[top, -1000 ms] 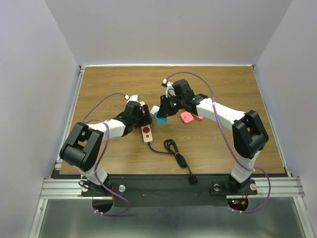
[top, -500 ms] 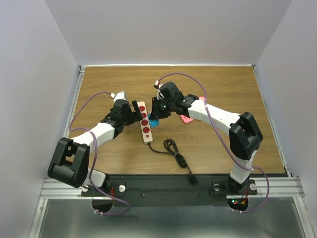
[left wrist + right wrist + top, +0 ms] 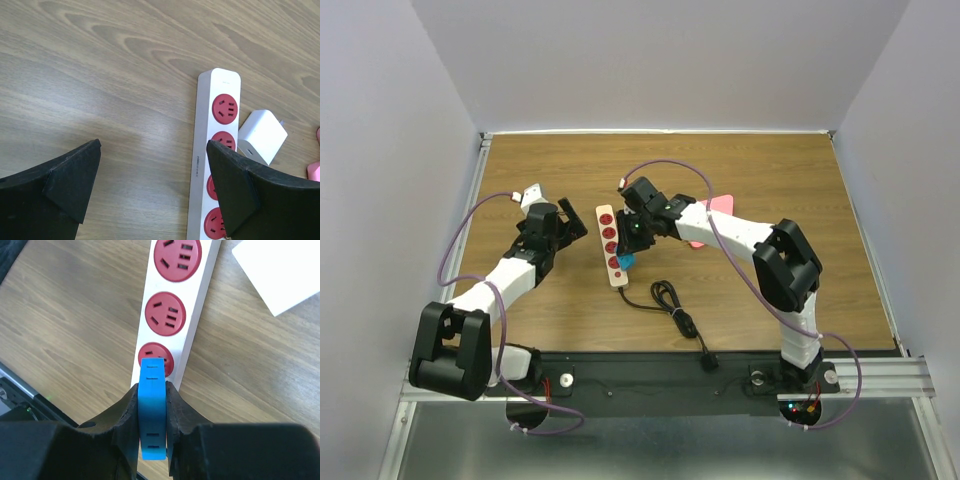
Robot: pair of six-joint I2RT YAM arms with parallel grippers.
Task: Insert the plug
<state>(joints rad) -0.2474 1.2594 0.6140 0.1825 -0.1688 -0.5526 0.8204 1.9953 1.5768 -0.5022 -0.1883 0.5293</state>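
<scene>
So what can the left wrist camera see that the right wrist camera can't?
Only the left wrist view: the left gripper, wide open with nothing in it, the rounded end of the power strip, and a bit of a pink thing at the right edge.
Only the right wrist view: the blue plug, pinched in the shut right gripper, its tip over the strip by a red socket.
Both: the power strip with its red sockets, the white charger block beside it, and the wooden table.

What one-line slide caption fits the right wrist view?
Right gripper holds a flat blue plug over a red socket of a white power strip.
</scene>
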